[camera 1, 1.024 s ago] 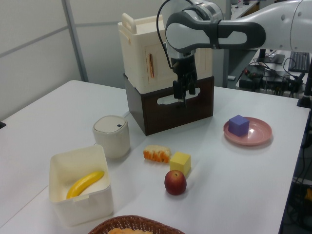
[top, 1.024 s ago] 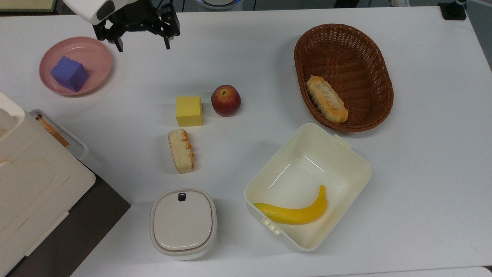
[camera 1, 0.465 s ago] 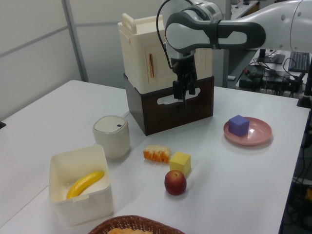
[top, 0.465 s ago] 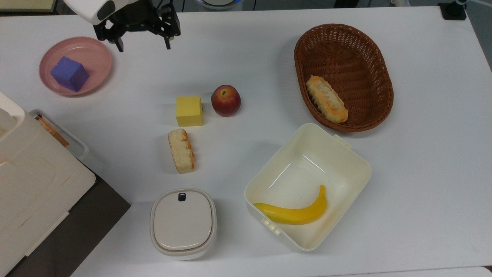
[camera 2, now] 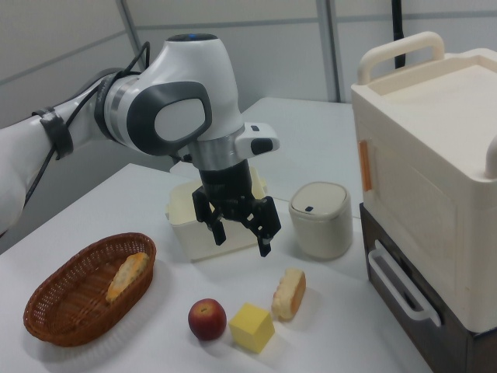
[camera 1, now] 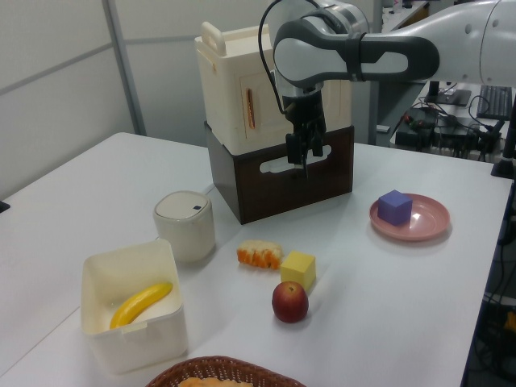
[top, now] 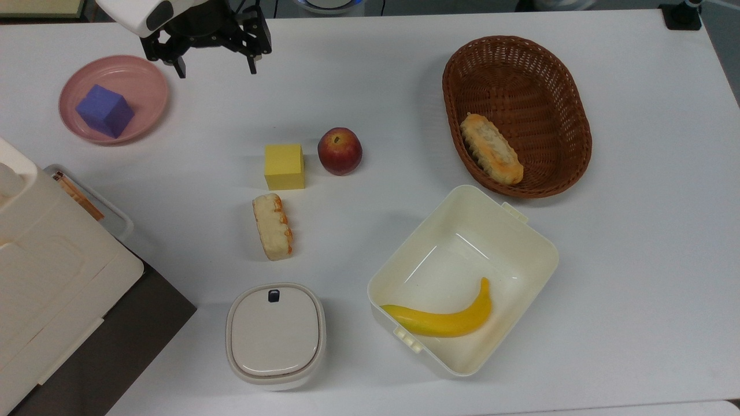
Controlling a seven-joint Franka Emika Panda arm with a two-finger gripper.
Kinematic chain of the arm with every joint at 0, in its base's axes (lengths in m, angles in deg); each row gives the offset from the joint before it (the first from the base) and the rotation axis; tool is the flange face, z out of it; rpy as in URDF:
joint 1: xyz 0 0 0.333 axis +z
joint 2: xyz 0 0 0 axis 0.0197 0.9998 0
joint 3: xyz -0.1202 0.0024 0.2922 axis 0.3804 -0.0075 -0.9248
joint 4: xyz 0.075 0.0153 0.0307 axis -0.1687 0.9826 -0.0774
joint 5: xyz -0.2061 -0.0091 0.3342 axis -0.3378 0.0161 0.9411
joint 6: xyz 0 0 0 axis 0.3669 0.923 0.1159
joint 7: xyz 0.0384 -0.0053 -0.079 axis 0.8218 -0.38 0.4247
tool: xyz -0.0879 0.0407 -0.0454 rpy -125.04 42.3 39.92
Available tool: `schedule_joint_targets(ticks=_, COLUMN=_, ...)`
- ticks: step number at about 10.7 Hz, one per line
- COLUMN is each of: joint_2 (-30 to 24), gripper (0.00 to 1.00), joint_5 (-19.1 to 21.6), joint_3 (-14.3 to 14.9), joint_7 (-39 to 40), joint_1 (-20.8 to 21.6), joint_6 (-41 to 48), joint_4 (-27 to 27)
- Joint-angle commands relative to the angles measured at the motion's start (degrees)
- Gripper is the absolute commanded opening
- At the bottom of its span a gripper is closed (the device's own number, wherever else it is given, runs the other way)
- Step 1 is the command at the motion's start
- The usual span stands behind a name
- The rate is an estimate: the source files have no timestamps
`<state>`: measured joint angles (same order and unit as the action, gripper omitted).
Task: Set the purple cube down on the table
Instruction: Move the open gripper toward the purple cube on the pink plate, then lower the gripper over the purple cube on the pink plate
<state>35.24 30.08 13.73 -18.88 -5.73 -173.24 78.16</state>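
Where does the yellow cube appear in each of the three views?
Top view: yellow cube sits near the centre, on the apple's left.
Left view: yellow cube sits low, right of centre, just above the apple.
Right view: yellow cube sits at the bottom, on the apple's right.
Shared landmark: the apple.

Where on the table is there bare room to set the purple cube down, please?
The widest bare stretch of table lies on the top view's right, past the basket and lunch box. Another lies between the pink dish, where the purple cube sits, and the yellow cube. The middle is crowded: yellow cube, apple, bread.
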Motion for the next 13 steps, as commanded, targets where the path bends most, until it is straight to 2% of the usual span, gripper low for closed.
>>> schedule_joint_targets(ticks=1, joint_2=-1.9, gripper=1.00, joint_5=-0.9, joint_3=0.2, joint_7=-0.3, joint_1=0.4, joint_6=0.3, joint_4=0.4)
schedule_joint_targets(ticks=3, joint_2=-1.8, gripper=1.00, joint_5=-1.5, joint_3=0.3, joint_7=0.4, joint_1=0.4, joint_6=0.6, joint_4=0.2)
schedule_joint_targets(ticks=5, joint_2=-2.0, gripper=1.00, joint_5=-1.9, joint_3=0.4, joint_7=4.5, joint_1=0.2, joint_6=2.1, joint_4=0.1)
schedule_joint_targets(ticks=10, joint_2=-1.9, gripper=1.00, joint_5=-1.8, joint_3=0.4, joint_7=2.3, joint_1=-0.5, joint_6=2.4, joint_4=0.2)
schedule_joint_targets(ticks=13, joint_2=-1.7, gripper=1.00, joint_5=-1.6, joint_3=0.6, joint_7=1.7, joint_1=-4.6, joint_6=2.4, joint_4=0.7)
